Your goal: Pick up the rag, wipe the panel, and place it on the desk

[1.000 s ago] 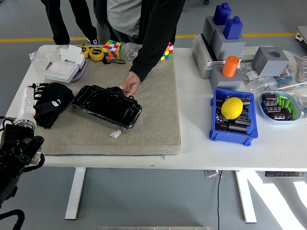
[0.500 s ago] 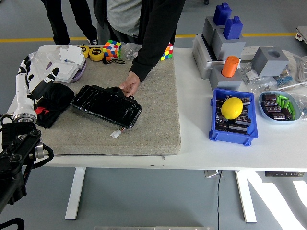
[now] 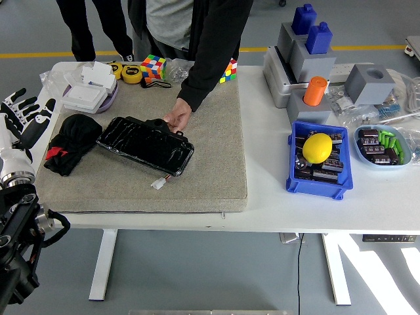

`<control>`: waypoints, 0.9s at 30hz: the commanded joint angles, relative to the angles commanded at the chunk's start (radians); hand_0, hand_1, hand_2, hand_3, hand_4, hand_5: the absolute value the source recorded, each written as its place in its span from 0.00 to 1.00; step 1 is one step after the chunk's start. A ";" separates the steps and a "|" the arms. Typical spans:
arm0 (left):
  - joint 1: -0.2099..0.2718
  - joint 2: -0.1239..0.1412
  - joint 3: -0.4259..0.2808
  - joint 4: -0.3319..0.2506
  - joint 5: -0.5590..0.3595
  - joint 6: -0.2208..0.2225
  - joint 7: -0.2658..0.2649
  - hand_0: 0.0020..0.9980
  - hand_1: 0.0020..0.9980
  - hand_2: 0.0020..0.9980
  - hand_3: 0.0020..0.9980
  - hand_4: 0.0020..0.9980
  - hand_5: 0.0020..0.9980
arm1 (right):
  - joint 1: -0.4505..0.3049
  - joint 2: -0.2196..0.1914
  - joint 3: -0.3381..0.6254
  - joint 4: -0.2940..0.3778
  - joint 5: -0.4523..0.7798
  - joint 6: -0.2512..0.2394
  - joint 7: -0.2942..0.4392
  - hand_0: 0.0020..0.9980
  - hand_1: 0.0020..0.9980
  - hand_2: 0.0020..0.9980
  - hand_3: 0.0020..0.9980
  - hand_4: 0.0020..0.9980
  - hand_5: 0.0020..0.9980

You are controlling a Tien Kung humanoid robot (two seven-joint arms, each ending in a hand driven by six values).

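One robot hand shows, the left hand, white with black joints, raised off the table's left edge with its fingers spread apart and holding nothing; its black arm hangs down the lower left corner. Just to its right the rag lies in a soft, crumpled black heap with a bit of red at its near edge, on the left end of a coarse, grey-beige felt mat, apart from the hand.

Behind the rag sits a white box on a pale purple tray. Beside the rag, nearly touching it, lies the panel, a long, glossy black slab with rounded corners, set at a slant on the mat, with a small white plug on a wire at its near edge. A person in a black sleeve stands at the far side, one hand resting on the panel's far edge. Two bright cubes lie at the mat's far edge.

Further right stand grey blocks topped with blue pieces and an orange cylinder. Nearer, a blue bin holds dark parts and a smooth yellow ball. At the far right a pale blue oval dish holds dark parts and green pieces.
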 joint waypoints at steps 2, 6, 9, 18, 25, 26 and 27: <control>0.010 -0.002 -0.014 -0.016 -0.003 -0.012 0.005 0.58 0.62 0.61 0.70 0.93 0.25 | 0.001 -0.002 0.003 -0.003 -0.004 0.000 0.001 0.56 0.57 0.50 0.52 0.89 0.39; 0.021 -0.004 -0.026 -0.041 0.000 -0.020 0.011 0.58 0.62 0.60 0.69 0.92 0.24 | 0.006 -0.004 0.008 -0.010 -0.008 0.000 0.001 0.56 0.57 0.50 0.52 0.89 0.39; 0.022 0.001 -0.021 -0.044 0.011 -0.029 0.028 0.58 0.62 0.60 0.69 0.92 0.24 | 0.010 -0.004 0.011 -0.014 -0.009 0.000 0.001 0.56 0.57 0.50 0.52 0.89 0.39; 0.035 0.008 -0.016 -0.049 0.027 -0.048 0.054 0.58 0.62 0.60 0.69 0.91 0.24 | 0.014 -0.007 0.030 -0.032 -0.027 0.000 0.001 0.56 0.57 0.50 0.52 0.89 0.39; 0.032 0.012 -0.006 -0.059 0.033 -0.049 0.058 0.58 0.62 0.60 0.69 0.90 0.24 | 0.014 -0.008 0.058 -0.047 -0.051 0.000 0.001 0.56 0.57 0.50 0.52 0.89 0.39; 0.032 0.013 -0.003 -0.059 0.031 -0.050 0.058 0.58 0.62 0.60 0.69 0.90 0.24 | 0.014 -0.008 0.060 -0.047 -0.052 0.000 0.001 0.56 0.57 0.50 0.52 0.89 0.39; 0.031 0.015 0.000 -0.060 0.032 -0.051 0.059 0.58 0.62 0.60 0.69 0.90 0.24 | 0.014 -0.008 0.061 -0.047 -0.052 0.000 0.001 0.56 0.57 0.50 0.52 0.89 0.39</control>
